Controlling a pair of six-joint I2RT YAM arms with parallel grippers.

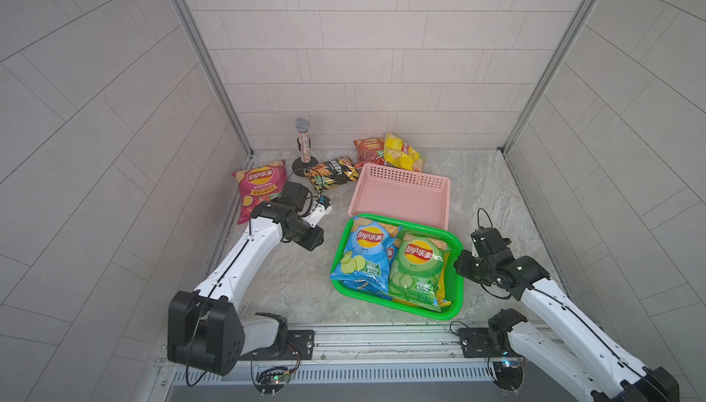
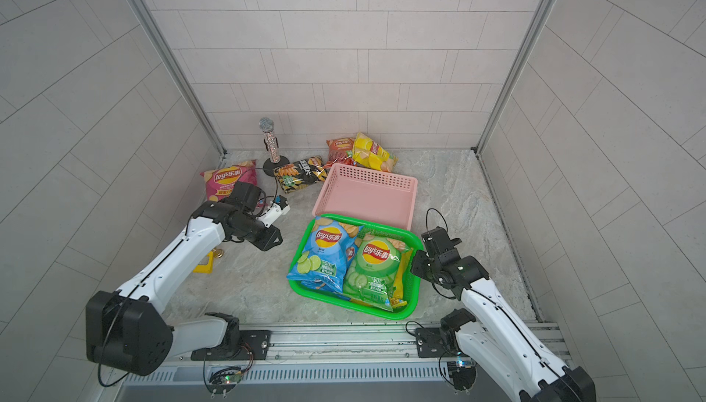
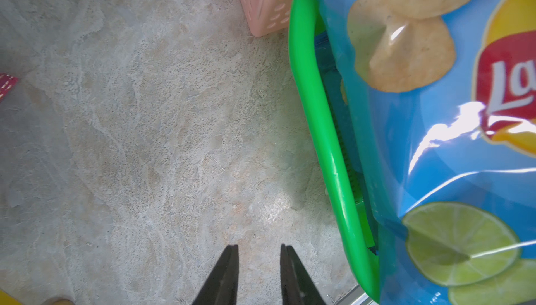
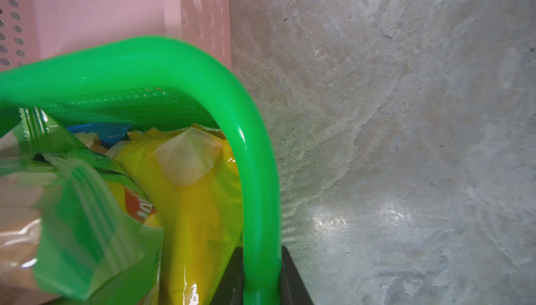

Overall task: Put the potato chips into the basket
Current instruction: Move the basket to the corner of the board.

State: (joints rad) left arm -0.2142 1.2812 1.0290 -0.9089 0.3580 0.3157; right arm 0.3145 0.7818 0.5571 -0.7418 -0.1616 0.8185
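Pinching green basket [image 4: 145, 57] rim, right tool [image 4: 259, 250]; left tool [image 3: 259, 248] parted.

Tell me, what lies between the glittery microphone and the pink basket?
A black bag of chips lies between them, shown in both top views.

The blue chip bag [image 3: 435, 158] is glossy film that throws white highlights, and the green basket [image 3: 319, 115] is smooth, shiny plastic. The pink basket [image 1: 405, 178] looks matt, perforated plastic; the tabletop [image 3: 145, 144] has a rough, stone-like, veined finish.
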